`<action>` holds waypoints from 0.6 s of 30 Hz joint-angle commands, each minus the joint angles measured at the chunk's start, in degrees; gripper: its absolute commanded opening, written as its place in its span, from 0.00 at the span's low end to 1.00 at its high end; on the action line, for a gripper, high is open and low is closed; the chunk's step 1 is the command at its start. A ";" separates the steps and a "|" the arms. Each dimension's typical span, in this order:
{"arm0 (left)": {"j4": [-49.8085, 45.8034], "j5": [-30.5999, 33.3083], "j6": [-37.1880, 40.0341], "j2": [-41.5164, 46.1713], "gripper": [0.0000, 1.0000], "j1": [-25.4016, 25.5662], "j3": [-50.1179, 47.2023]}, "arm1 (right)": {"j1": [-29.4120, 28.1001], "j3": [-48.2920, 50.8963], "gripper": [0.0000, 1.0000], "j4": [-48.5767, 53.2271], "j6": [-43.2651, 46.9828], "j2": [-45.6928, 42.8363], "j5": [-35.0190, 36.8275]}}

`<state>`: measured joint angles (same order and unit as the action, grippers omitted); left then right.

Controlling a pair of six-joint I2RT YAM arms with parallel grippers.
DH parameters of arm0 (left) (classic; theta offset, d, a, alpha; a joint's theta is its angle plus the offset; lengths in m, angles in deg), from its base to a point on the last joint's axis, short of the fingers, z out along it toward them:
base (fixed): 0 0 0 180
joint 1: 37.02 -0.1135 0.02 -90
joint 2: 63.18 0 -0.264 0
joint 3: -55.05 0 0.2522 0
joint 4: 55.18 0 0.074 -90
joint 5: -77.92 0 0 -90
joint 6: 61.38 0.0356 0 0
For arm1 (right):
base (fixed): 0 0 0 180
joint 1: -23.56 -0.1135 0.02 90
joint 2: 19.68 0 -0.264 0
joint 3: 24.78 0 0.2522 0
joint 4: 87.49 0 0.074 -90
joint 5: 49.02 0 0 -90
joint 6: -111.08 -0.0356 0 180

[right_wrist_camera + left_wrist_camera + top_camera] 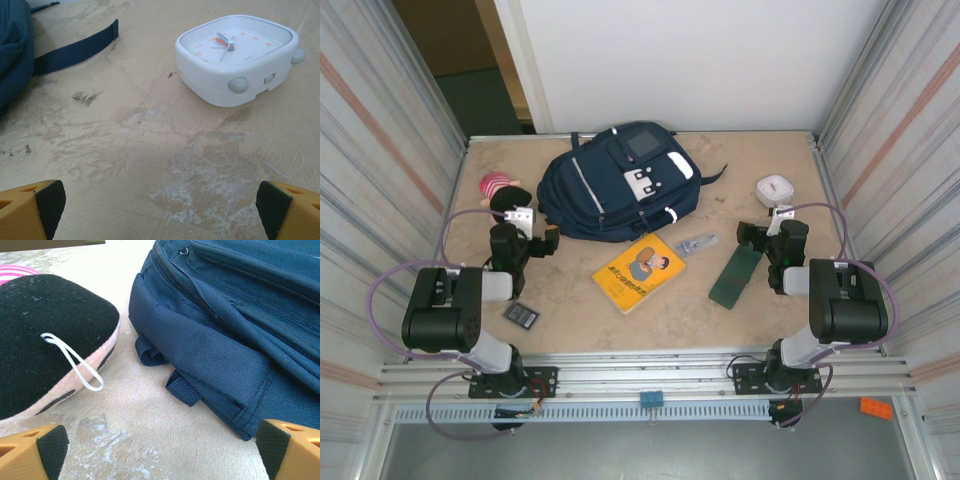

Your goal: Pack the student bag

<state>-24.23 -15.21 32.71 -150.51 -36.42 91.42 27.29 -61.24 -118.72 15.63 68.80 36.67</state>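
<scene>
The student bag (615,185), a navy backpack with white patches, lies flat at the back middle of the table, zipped as far as I can see. My left gripper (525,238) is open just left of its near corner. In the left wrist view the gripper (160,450) is over bare table, with the bag's side (225,340) to the right. My right gripper (775,232) is open to the right of the bag. In the right wrist view it (160,210) holds nothing, and the bag's edge (12,50) and a strap (75,47) lie at far left.
A pink and black plush toy (500,190) (45,340) sits left of the bag. A white alarm clock (774,188) (235,57) lies ahead of the right gripper. A yellow book (638,270), a small clear item (697,243), a green case (737,276) and a small dark gadget (521,314) lie nearer. Metal walls flank the table.
</scene>
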 commanded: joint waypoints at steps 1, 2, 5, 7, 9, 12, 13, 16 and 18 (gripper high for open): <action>0.44 0.77 -0.12 0.89 0.98 0.28 1.02 | 0.06 -0.64 0.99 -1.26 0.32 -0.37 0.98; -0.78 1.03 -0.16 1.48 0.97 0.28 1.74 | 0.14 -1.56 0.99 1.01 -0.31 -1.30 2.10; -14.87 1.53 -0.10 6.51 0.92 0.57 7.31 | 1.28 -7.99 0.99 16.03 -0.96 -6.93 0.03; -27.92 2.99 -2.65 10.33 0.84 0.98 13.62 | 1.15 -14.87 0.99 29.34 -1.15 -10.07 -0.64; -40.62 3.32 -8.52 12.89 0.79 1.02 20.37 | 0.38 -24.53 0.99 45.54 -0.11 -11.52 -3.80; -50.62 0.96 -16.34 12.78 0.77 1.33 28.41 | -4.44 -37.41 0.99 64.16 -0.81 -10.84 -2.87; -53.66 0.16 -18.79 11.72 0.76 1.33 31.04 | -7.09 -40.43 0.99 68.37 -1.32 -10.50 -1.54; -59.02 -3.79 -23.61 6.14 0.71 1.60 38.84 | -16.59 -44.83 0.99 74.64 -6.95 -10.90 0.92; -62.93 -5.03 -25.67 1.52 0.69 2.10 44.56 | -23.22 -44.69 0.99 74.20 -12.78 -11.66 -0.75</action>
<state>-74.17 -16.61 14.13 -143.60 -35.09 131.46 10.79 -106.14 -58.28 10.63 58.07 36.67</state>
